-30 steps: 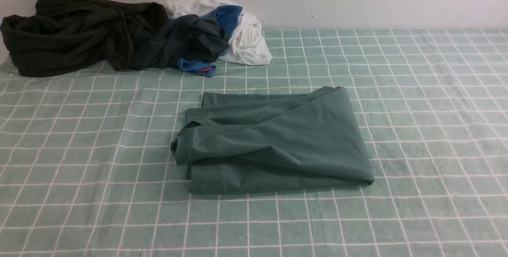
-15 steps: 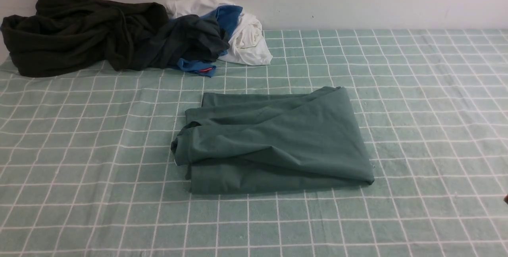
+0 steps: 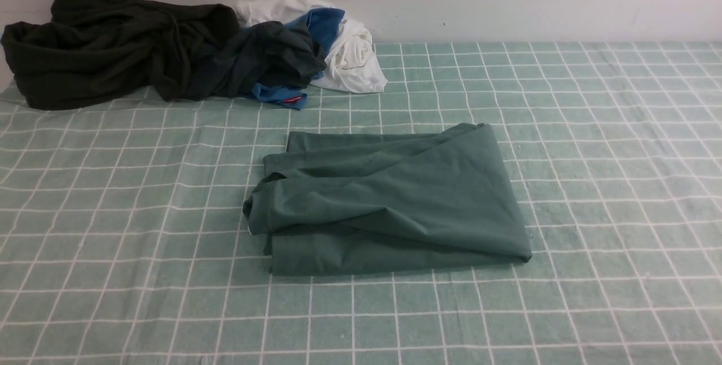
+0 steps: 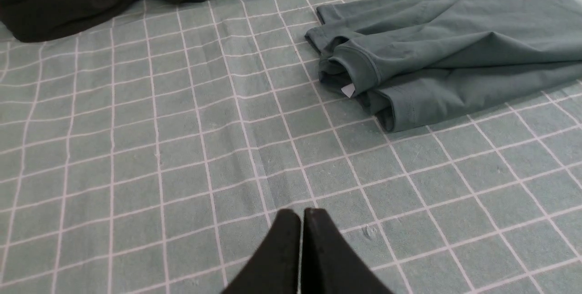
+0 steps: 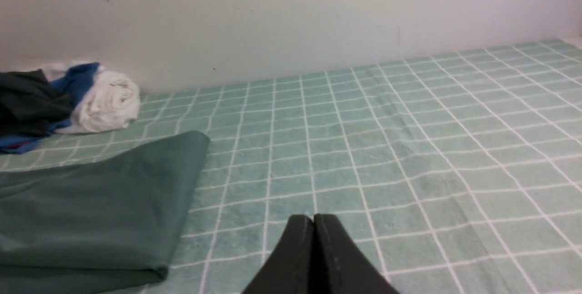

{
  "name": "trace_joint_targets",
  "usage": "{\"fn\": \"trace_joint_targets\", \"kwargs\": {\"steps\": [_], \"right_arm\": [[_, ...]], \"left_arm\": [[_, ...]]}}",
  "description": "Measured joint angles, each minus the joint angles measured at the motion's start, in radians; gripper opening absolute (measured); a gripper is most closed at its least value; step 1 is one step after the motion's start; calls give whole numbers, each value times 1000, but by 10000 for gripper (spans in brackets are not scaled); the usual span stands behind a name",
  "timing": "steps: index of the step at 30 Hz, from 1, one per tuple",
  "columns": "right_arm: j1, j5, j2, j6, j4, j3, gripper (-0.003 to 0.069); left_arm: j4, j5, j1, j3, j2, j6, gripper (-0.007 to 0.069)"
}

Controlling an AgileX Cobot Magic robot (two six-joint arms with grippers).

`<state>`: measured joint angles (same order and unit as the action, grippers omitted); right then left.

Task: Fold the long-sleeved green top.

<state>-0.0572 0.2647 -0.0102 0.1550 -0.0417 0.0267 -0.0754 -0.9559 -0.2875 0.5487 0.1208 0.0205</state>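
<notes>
green long-sleeved top [image 3: 395,201]: folded into a rough bundle on the checked cloth [image 3: 609,196], ahead of both grippers and inward from each, touched by neither
left gripper [image 4: 302,221]: clenched, nothing grasped
right gripper [image 5: 313,226]: clenched, nothing grasped
step in hand: judged to be near the end, with only tidying perhaps left
bunched end [image 3: 262,207]: nearer the left gripper than the right; if tidied, best pinched by its upper layer alone and drawn flat gently, so that the lower layers are not dragged
smooth edge [image 3: 510,201]: nearer the right gripper; best pressed lightly while the other end is straightened
diagonal crease [image 3: 389,212]: best smoothed outward from the middle
white tag [image 4: 348,90]: only partly exposed at the bunched end
chest and sleeves: not made out within the folds
wrist views: top cut off in both; inner layers hidden
</notes>
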Motion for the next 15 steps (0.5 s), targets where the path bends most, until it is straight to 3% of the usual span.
{"fn": "trace_joint_targets", "kwargs": {"steps": [15], "right_arm": [[-14, 89, -1, -46, 32, -2, -14]], "left_arm": [[1, 0, 0, 0, 0, 0, -3]]}}
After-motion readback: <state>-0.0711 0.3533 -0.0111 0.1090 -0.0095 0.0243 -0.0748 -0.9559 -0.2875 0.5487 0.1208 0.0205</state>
